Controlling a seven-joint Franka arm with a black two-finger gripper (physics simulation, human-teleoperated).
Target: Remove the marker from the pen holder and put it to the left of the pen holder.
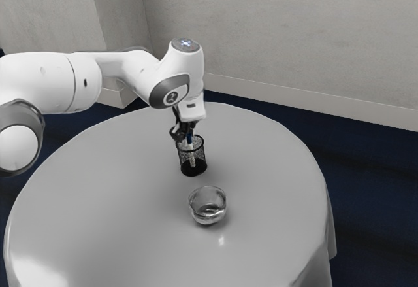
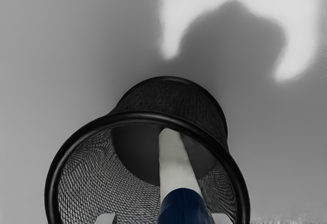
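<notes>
Behind the pen holder (image 1: pixel 202 159), a plain grey wall (image 1: pixel 274 32) with pale skirting (image 1: pixel 294 99), then dark blue floor (image 1: pixel 372 189) around a round table (image 1: pixel 117 189) dressed in smooth grey. Inside the pen holder, the marker (image 2: pixel 176 170): white part low within the black mesh, blue part uppermost, near the rim. Over the mouth of the pen holder, the gripper (image 1: pixel 185 133), pointing down, right at the marker's upper end. Hard to say whether clamped on the marker or apart around it — dark parts merging at that spot, so no telling.

As for progress: reach and lining-up apparently done, lifting out and setting down both left to do. Probably about the grasping stage, then, in the first half of the job. Once sure of a firm hold, lift straight up past the rim before any sideways travel to the left of the pen holder. Chief hindrance — the rim itself, apt to catch the white part and drag or tip the pen holder if crossed too soon. Near the pen holder, towards the exterior camera and apart from it, a shiny bowl (image 1: pixel 208 207), seemingly no bother to a straight lift. Worth keeping wide of when lowering the marker, though.
</notes>
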